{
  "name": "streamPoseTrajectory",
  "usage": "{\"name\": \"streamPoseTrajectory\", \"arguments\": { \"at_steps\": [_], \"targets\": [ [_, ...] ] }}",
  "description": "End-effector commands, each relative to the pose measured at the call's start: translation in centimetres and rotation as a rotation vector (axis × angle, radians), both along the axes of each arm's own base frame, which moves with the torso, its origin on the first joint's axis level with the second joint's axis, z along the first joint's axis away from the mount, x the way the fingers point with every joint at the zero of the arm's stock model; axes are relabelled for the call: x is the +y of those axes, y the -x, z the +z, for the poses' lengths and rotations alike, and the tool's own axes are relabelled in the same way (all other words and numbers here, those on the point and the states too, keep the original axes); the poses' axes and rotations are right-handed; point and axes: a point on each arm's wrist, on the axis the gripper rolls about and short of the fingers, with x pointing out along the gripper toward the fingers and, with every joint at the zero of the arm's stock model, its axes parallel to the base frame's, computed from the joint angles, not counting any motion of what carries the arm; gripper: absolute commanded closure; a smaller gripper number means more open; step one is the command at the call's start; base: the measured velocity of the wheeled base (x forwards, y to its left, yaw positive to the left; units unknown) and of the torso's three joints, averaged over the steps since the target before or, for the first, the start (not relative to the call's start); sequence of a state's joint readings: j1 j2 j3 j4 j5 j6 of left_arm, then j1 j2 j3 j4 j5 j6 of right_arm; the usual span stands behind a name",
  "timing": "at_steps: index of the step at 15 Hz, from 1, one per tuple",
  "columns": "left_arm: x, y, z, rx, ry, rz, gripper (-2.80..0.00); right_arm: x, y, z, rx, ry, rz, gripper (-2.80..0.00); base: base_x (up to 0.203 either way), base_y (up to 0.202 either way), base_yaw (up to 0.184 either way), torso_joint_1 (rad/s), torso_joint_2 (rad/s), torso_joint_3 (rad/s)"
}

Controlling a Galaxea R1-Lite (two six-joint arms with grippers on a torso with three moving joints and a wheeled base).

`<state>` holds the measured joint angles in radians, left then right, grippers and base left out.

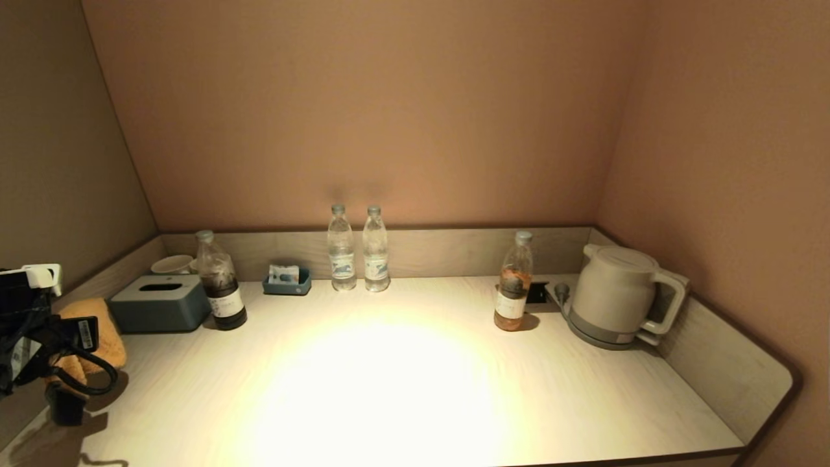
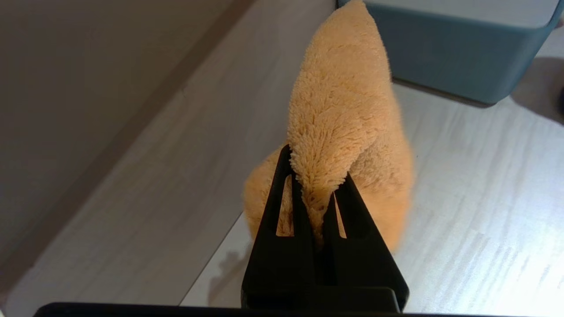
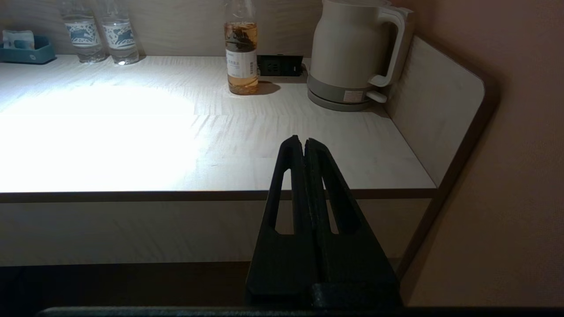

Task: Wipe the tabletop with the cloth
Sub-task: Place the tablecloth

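My left gripper is at the far left of the pale wooden tabletop, near the left wall. It is shut on a fluffy orange cloth. In the left wrist view the fingers pinch a fold of the cloth, which bunches out toward the blue-grey tissue box. I cannot tell whether the cloth touches the table. My right gripper is shut and empty, raised in front of the table's front edge toward its right end, and it is out of the head view.
Along the back stand a tissue box, a dark bottle, a white cup, a small blue tray, two water bottles and a tea bottle. A cream kettle is at the right. Raised edges border three sides.
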<state>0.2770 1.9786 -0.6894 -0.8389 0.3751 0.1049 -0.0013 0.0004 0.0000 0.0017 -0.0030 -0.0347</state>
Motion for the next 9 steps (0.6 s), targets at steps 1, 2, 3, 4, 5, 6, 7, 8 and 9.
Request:
{"name": "streamPoseTrajectory", "arguments": {
  "at_steps": [1,2,3,4,5,6,7,8,9],
  "targets": [
    [0.3,-0.2,-1.0,0.027,0.006,0.007,0.00,0.0,0.0,0.0,-0.001,0.001,0.000,0.00,0.000,0.000,0.000,0.000,0.00,0.000],
    [0.5,-0.5,-1.3,0.030,0.005,0.011,0.00,0.0,0.0,0.0,-0.001,0.001,0.001,0.00,0.000,0.000,0.000,0.000,0.00,0.000],
    [0.8,-0.9,-2.5,0.057,0.011,0.017,0.00,0.0,0.0,0.0,-0.001,0.001,0.001,0.00,0.000,0.000,0.000,0.000,0.00,0.000],
    [1.2,-1.3,-3.3,0.072,0.014,0.024,0.00,0.0,0.0,0.0,-0.001,0.001,0.001,0.00,0.000,0.000,0.000,0.000,0.00,0.000],
    [1.3,-1.4,-3.6,0.078,0.016,0.026,0.00,0.0,0.0,0.0,-0.001,0.001,0.001,0.00,0.000,0.000,0.000,0.000,0.00,0.000],
    [1.3,-1.5,-3.7,0.079,0.016,0.025,-2.80,0.0,0.0,0.0,-0.001,0.001,0.001,0.00,0.000,0.000,0.000,0.000,0.00,0.000],
    [1.4,-1.7,-3.8,0.079,0.016,0.026,-2.80,0.0,0.0,0.0,-0.001,0.001,0.001,0.00,0.000,0.000,0.000,0.000,0.00,0.000],
    [1.5,-1.8,-3.9,0.079,0.016,0.027,-2.80,0.0,0.0,0.0,-0.001,0.001,0.001,0.00,0.000,0.000,0.000,0.000,0.00,0.000],
    [1.7,-1.9,-3.8,0.076,0.013,0.031,-2.80,0.0,0.0,0.0,-0.001,0.001,0.001,0.00,0.000,0.000,0.000,0.000,0.00,0.000]
  ]
}}
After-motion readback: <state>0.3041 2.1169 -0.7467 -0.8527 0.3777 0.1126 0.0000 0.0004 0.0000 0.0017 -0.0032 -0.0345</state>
